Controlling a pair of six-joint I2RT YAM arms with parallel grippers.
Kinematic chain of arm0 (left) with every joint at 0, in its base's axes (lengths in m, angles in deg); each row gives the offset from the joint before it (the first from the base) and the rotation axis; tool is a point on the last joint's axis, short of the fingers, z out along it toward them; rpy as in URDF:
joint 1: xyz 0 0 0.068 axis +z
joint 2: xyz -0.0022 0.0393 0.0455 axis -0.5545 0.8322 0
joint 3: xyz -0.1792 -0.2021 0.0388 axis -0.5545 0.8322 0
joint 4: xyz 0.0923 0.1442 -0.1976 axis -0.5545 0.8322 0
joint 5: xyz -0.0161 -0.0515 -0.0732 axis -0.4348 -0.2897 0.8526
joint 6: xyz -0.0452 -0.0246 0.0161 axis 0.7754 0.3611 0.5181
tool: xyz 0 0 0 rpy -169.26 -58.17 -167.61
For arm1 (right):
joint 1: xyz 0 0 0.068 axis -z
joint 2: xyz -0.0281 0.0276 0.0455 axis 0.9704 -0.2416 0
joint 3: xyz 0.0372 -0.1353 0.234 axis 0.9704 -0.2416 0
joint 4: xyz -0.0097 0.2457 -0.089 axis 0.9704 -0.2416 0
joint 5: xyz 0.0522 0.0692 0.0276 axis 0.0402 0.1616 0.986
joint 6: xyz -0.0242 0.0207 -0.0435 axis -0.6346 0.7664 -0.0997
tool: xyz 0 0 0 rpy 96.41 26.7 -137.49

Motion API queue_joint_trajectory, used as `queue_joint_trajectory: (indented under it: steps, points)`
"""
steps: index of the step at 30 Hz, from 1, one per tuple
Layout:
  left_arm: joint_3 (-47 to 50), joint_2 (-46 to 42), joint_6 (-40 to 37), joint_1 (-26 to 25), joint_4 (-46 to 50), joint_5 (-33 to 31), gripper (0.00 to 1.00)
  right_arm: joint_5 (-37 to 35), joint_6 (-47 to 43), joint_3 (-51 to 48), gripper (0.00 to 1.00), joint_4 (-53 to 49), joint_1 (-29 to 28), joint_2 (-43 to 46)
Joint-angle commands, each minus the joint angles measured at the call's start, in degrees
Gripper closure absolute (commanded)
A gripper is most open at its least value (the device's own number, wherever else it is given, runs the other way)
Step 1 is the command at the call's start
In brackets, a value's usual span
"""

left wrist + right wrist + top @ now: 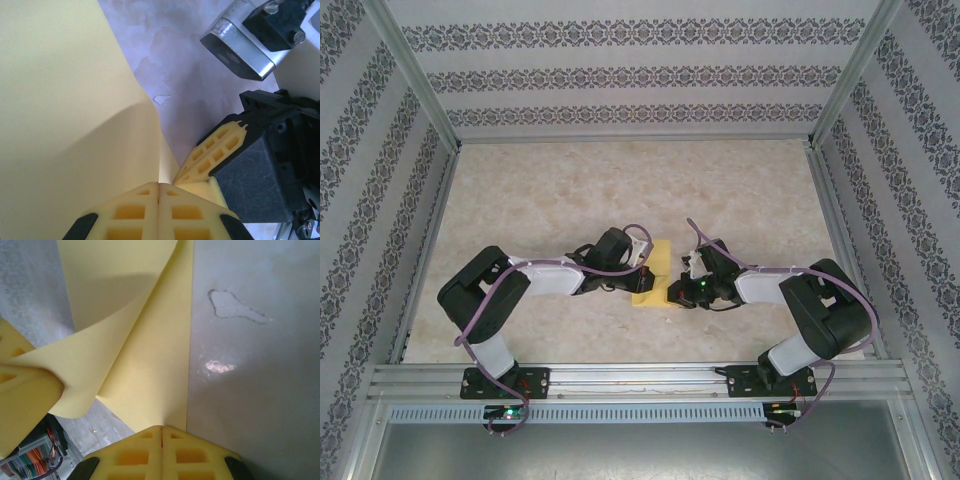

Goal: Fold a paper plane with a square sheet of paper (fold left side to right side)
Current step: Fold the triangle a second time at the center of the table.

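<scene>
Both arms (550, 275) bend inward, elbows out, so the wrists meet at mid-desk (570, 190). The left end effector (159, 187) is pinched closed on the square sheet of paper (60, 100) (its flap curls upward). The right end effector (161, 429) is clamped on the sheet's near edge.

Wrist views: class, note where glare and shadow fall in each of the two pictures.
Right wrist view: a bright glare patch on the table, right of the paper; the paper's lifted upper part carries a shadow. Left wrist view: a soft shadow covers the paper's lower part; no glare on the table.
</scene>
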State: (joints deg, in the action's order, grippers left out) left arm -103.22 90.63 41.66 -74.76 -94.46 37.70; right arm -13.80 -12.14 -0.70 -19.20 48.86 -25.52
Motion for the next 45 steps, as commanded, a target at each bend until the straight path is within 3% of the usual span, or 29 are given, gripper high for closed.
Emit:
queue_joint_trajectory:
  steps: [1,12,45]
  points:
    - [0.5,0.8,-0.5,1.3,-1.9,1.8,1.0,-3.4,-2.5,0.4,1.0,-5.1,-0.4,-1.0]
    - [-0.5,1.8,-4.3,3.3,1.7,4.6,1.0,-6.2,-7.0,3.7,1.0,-11.7,-0.1,-1.6]
    - [-3.2,5.2,-9.2,7.1,4.3,4.2,1.0,-6.1,-7.4,3.3,1.0,-11.9,0.6,-2.5]
